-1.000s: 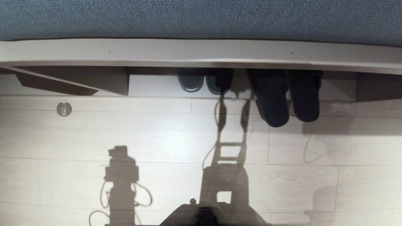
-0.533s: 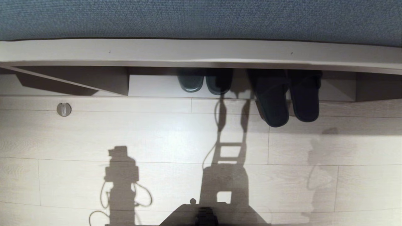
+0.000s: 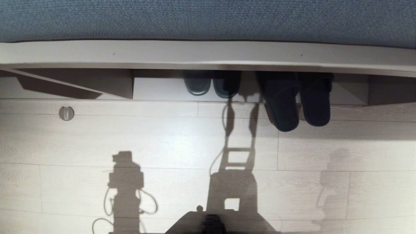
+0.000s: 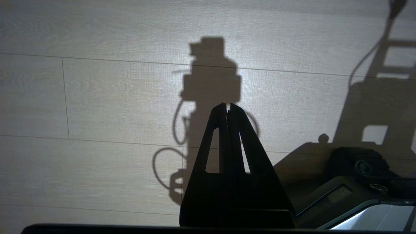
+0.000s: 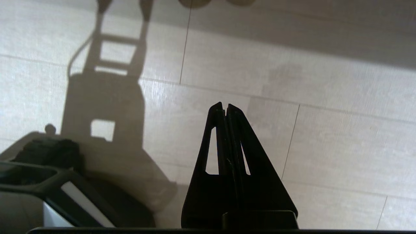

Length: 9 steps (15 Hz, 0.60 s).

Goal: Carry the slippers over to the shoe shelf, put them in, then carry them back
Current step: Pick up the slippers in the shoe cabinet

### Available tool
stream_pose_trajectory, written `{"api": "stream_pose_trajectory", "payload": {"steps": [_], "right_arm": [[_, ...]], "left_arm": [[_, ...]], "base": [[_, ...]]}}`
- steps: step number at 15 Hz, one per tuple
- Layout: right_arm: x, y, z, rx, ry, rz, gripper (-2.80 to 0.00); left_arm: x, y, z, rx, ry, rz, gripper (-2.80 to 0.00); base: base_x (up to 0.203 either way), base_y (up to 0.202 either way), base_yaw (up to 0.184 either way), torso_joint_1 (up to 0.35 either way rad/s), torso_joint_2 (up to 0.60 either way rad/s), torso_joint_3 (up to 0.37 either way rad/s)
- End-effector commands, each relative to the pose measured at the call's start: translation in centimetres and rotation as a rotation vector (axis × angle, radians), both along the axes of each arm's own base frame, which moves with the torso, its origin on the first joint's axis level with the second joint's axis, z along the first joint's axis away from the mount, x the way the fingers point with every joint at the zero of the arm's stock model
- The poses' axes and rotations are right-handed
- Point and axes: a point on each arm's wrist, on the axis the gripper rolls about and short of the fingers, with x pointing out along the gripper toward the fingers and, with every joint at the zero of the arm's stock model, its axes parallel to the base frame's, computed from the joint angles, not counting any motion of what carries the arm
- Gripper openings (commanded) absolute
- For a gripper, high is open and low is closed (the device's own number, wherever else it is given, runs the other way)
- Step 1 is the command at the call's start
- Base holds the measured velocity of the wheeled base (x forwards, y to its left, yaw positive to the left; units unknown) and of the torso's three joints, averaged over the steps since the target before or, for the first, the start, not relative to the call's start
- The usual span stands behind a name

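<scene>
1. Slippers point(image 3: 297, 100) sit toes-in at the shelf point(image 3: 208, 55), heels jutting onto the floor, right of the glossy pair point(image 3: 212, 84).
2. Both grippers, left point(image 4: 227, 107) and right point(image 5: 225, 107), are clenched and empty, well short of the shelf.
3. I judge the put-in done; next I reach the right gripper out, open it and grab the heels.

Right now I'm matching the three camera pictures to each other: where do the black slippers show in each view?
Head view: the slippers lie right of centre, toes under the shoe shelf, heels out on the floor.
Left wrist view: not in it.
Right wrist view: only two dark rounded ends at the top edge, probably their heels.
Shared landmark: the ladder-shaped shadow on the floor, seen in the left wrist view and the right wrist view.
</scene>
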Motion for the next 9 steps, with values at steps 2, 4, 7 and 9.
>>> {"api": "stream_pose_trajectory", "payload": {"steps": [2,4,7,9], "right_arm": [[0.04,-0.01,-0.41,0.001,0.039,-0.001,-2.80],[0.05,0.00,-0.50,0.007,0.046,0.000,-2.80],[0.05,-0.01,-0.54,0.043,0.051,-0.003,-2.80],[0.05,-0.01,-0.54,0.043,0.051,-0.004,-2.80]], "left_arm": [[0.01,0.00,0.01,-0.001,0.000,0.001,-2.80],[0.01,0.00,0.01,-0.001,0.000,0.001,-2.80],[0.01,0.00,0.02,-0.002,-0.001,0.001,-2.80],[0.01,0.00,0.02,-0.004,-0.001,0.001,-2.80]], "base": [[0.000,0.000,0.000,0.000,0.00,0.000],[0.000,0.000,0.000,0.000,0.00,0.000],[0.000,0.000,0.000,0.000,0.00,0.000],[0.000,0.000,0.000,0.000,0.00,0.000]]}}
